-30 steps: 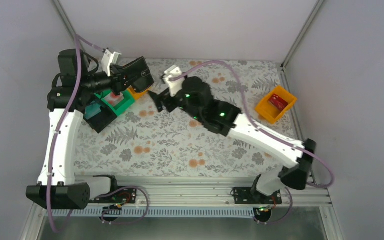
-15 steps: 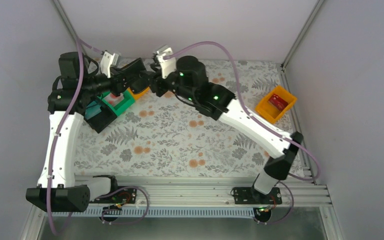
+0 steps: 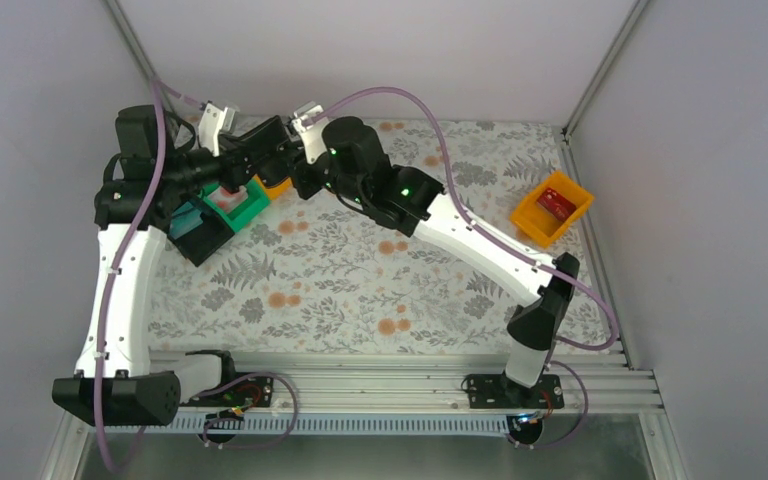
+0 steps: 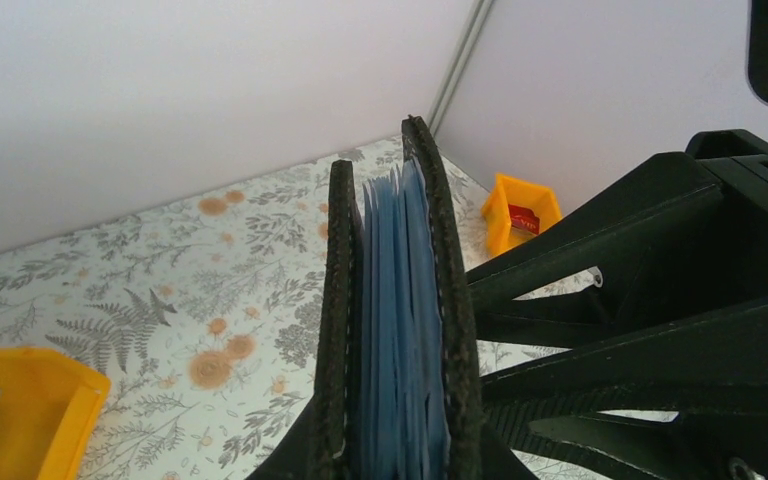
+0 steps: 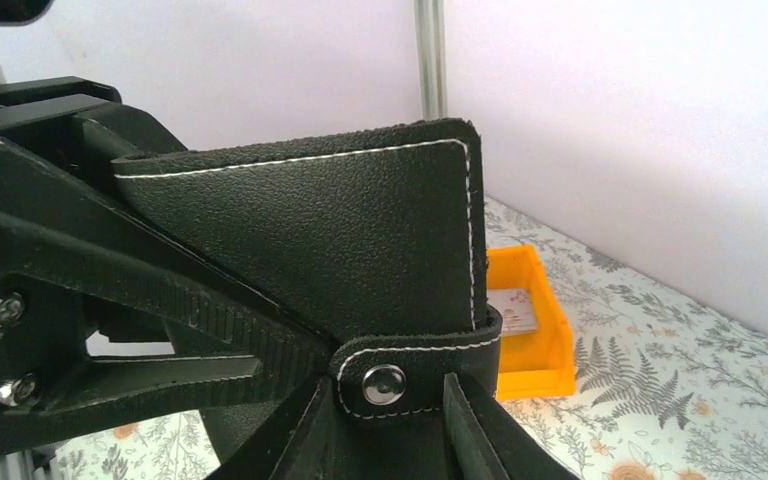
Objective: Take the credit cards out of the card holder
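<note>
a: what does the left tool (image 4: pixel 396 465) have?
b: it is clamped on the lower end of the card holder (image 5: pixel 310 240). the wallet stands upright in the air at the far left of the desk (image 3: pixel 360 290), over the orange bin beside the green one.
a: and the step in hand?
b: undoing the closing tab (image 5: pixel 415 372), i judge. the right tool (image 5: pixel 388 440) has a finger on each side of that tab, just under the snap (image 5: pixel 383 383), which looks fastened. i cannot tell whether the fingers pinch it yet.
a: how to do it well?
b: hold low and firm on the left, so the halves are free to part. the right should take the tab alone, not the cover edge with it, and peel straight off the snap without twisting.
a: what does each view add?
b: only the left wrist looks down the open edge, onto grey-blue pockets (image 4: pixel 400 320) between two black covers (image 4: pixel 338 300). i can make out no card edge there. only the right wrist shows the outer face, the stitching and the snap. the top view places both arms, and at far right, well apart, an orange bin (image 3: pixel 552 208) holding something red, perhaps a card.
</note>
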### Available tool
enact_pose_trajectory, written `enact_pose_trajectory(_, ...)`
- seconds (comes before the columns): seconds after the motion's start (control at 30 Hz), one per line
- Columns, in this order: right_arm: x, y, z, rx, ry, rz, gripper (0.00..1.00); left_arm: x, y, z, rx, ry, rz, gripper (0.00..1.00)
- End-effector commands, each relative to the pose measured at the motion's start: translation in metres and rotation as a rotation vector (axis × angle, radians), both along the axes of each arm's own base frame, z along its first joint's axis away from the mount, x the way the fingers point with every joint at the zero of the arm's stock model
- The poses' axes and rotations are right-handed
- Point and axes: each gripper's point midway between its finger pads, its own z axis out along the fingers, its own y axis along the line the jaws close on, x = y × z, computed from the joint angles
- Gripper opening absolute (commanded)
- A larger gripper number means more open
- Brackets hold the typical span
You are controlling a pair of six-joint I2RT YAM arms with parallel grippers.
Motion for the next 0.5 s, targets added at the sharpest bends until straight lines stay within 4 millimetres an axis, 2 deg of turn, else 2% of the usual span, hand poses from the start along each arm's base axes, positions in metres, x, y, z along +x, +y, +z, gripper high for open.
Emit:
enact_pose_trajectory(0.0, 0.018, -0.009, 0.003, -0.016, -0.030, -0.115, 0.30, -0.015, -0.012, 0.013, -0.043, -0.028, -0.087, 0.02)
enact_pose_trajectory(0.1, 0.026, -0.011, 0.001, -0.030, -0.040, -0.162, 0.29, -0.016, -0.013, 0.014, -0.047, -0.028, -0.096, 0.02)
enact_pose_trajectory(0.27, 0.041, -0.031, 0.007, -0.041, -0.063, -0.306, 0.14, -0.018, -0.013, 0.008, -0.045, -0.016, -0.103, 0.02)
enact_pose_trajectory(0.37, 0.043, -0.030, 0.010, -0.054, -0.090, -0.303, 0.13, -0.016, -0.013, 0.003, -0.049, -0.002, -0.102, 0.02)
enact_pose_trajectory(0.43, 0.044, -0.030, 0.010, -0.060, -0.094, -0.306, 0.05, -0.016, -0.014, 0.002, -0.052, 0.003, -0.105, 0.02)
enact_pose_trajectory(0.47, 0.045, -0.030, 0.010, -0.064, -0.095, -0.308, 0.04, -0.016, -0.014, 0.001, -0.052, 0.005, -0.106, 0.02)
